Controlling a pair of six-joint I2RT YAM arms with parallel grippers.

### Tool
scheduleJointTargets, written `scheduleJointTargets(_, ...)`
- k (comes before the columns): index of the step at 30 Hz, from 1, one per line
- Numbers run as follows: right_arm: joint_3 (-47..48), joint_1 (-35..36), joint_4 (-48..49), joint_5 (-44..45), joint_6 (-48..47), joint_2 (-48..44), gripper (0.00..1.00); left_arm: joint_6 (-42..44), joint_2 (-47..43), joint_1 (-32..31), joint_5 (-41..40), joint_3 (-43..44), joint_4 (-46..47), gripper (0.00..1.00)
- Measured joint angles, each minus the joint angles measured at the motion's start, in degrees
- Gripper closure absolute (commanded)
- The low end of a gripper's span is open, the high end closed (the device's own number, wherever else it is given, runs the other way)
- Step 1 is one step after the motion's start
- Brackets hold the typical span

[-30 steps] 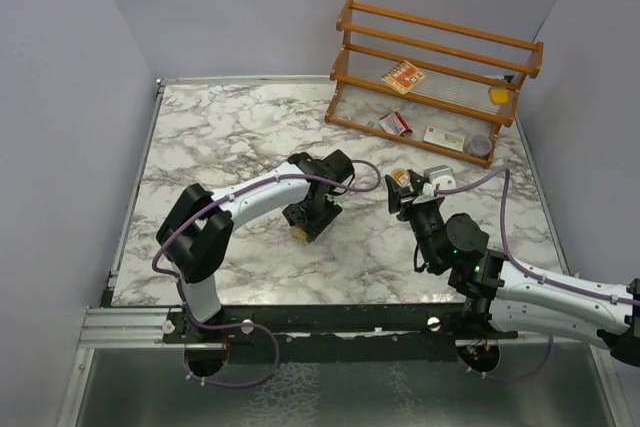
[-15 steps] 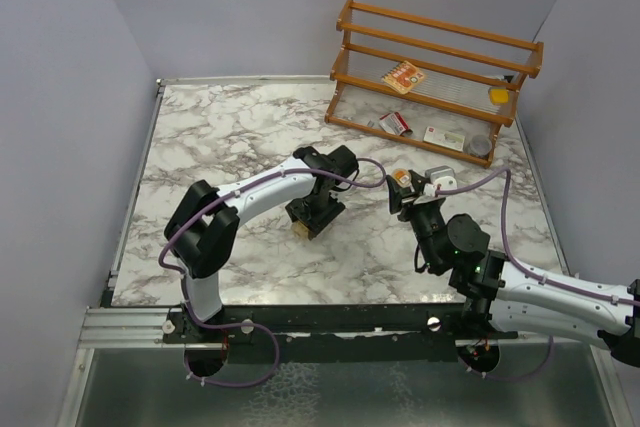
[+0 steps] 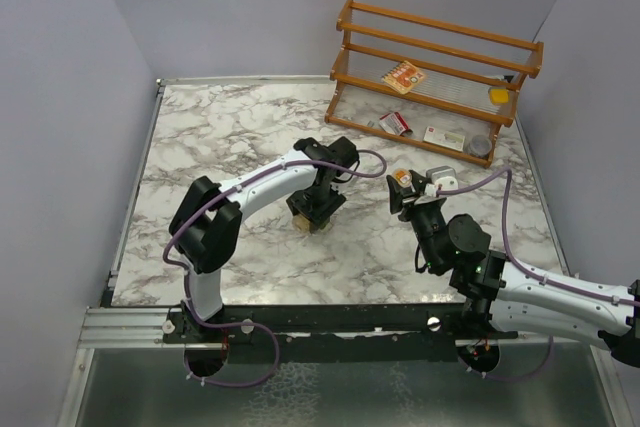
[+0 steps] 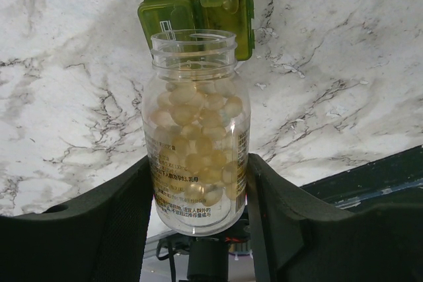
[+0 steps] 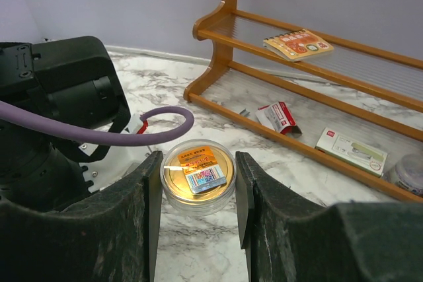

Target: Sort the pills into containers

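Pouring step: open bottle [image 4: 196, 137] is gripped by left fingers [image 4: 99, 229], pill box [image 4: 198, 14] at 12 o'clock; cap [image 5: 197, 175] by right fingers [image 5: 99, 229]. Tilt needed next.

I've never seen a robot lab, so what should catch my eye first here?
The left gripper grips an uncapped clear bottle packed with pale yellow pills, its mouth pointing at a green pill box on the marble table. The right gripper holds a round clear cap with an orange label, near a wooden rack.
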Motion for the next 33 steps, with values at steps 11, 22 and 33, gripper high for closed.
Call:
scheduleJointTargets(11,-0.52,0.0,0.02,0.33,-0.02,-1.29,0.99,-0.17,1.97,0.09,0.0,0.35,-0.76,1.0)
scheduleJointTargets(22,-0.63,0.0,0.0,0.42,-0.02,-1.38,0.99,-1.07,1.97,0.09,0.07,0.57,-2.43,1.0)
scheduleJointTargets(33,-0.63,0.0,0.02,0.42,-0.15,-1.4,0.99,-2.62,2.01,-0.83,1.09,0.55,-3.23,1.0)
